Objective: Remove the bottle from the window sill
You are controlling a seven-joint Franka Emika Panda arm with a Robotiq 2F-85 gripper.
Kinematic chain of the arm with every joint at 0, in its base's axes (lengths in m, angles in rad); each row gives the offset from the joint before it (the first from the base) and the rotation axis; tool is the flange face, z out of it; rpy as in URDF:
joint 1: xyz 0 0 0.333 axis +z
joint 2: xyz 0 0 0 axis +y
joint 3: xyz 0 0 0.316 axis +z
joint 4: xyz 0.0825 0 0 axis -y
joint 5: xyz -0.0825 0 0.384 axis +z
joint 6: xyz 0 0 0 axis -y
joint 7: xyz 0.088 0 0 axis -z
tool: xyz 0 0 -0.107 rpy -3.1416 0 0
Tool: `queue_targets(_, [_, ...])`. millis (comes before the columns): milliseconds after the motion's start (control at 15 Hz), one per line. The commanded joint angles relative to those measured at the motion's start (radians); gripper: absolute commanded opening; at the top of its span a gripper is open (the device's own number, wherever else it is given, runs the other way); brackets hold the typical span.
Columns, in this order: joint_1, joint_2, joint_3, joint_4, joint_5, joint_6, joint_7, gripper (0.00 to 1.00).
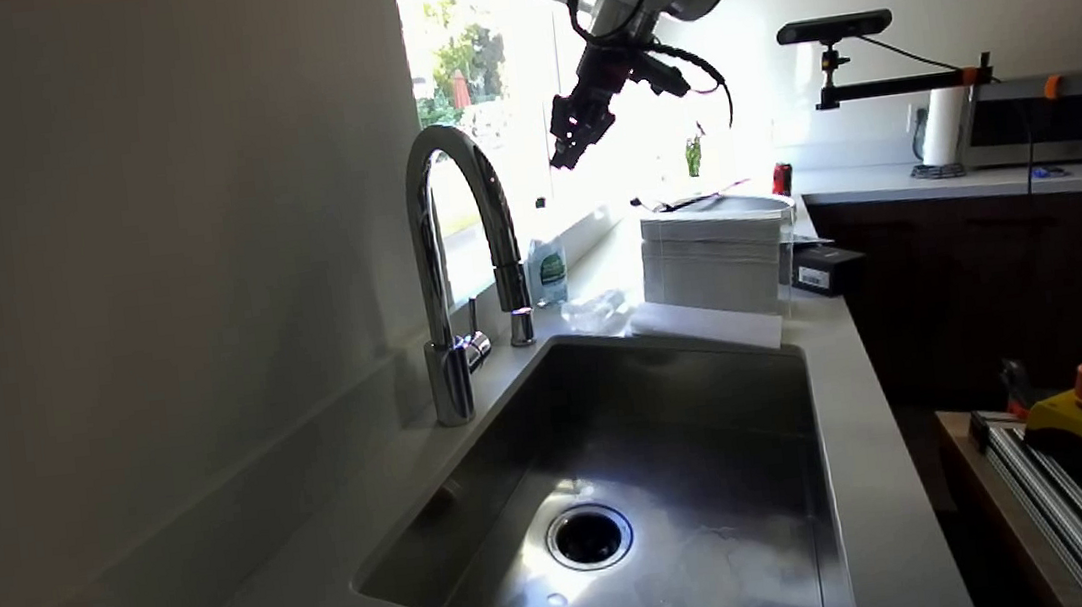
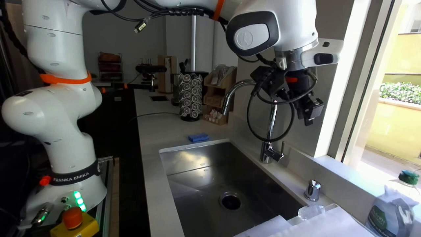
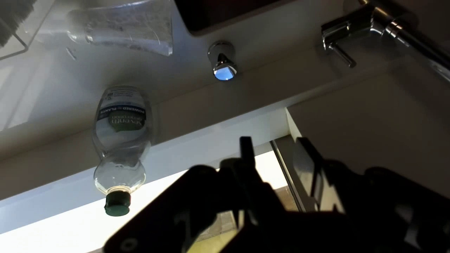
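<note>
A clear bottle with a green cap and white label (image 3: 121,116) is at the left of the wrist view, upright in both exterior views (image 1: 548,271) (image 2: 391,210). Its base appears to stand on the counter in front of the window sill (image 3: 211,144), with its upper part in front of the sill. The pale sill also shows in an exterior view (image 2: 348,171). My gripper (image 3: 275,139) is open with nothing between its fingers. It hangs in the air near the window in both exterior views (image 1: 568,140) (image 2: 311,113), apart from the bottle and above it.
A tall chrome faucet (image 1: 427,255) and a chrome cap (image 2: 312,190) stand beside the steel sink (image 1: 710,567). A crumpled clear plastic piece (image 3: 130,26) lies near the bottle. A white bin (image 1: 712,260) stands behind the sink. A blue sponge (image 2: 198,137) lies on the counter.
</note>
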Motion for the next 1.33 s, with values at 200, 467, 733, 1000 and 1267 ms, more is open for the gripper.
queue_targets(200, [0.103,0.110,-0.078,0.090,-0.114,0.231,0.278,0.90])
queue_targets(467, [0.140,0.233,-0.160,0.137,-0.320,0.312,0.539,1.00])
queue_targets(733, [0.133,0.254,-0.175,0.131,-0.365,0.293,0.591,1.00])
queue_targets(1000, [0.179,0.315,-0.242,0.170,-0.439,0.296,0.713,1.00])
queue_targets(1267, [0.253,0.390,-0.359,0.207,-0.549,0.233,0.944,1.00])
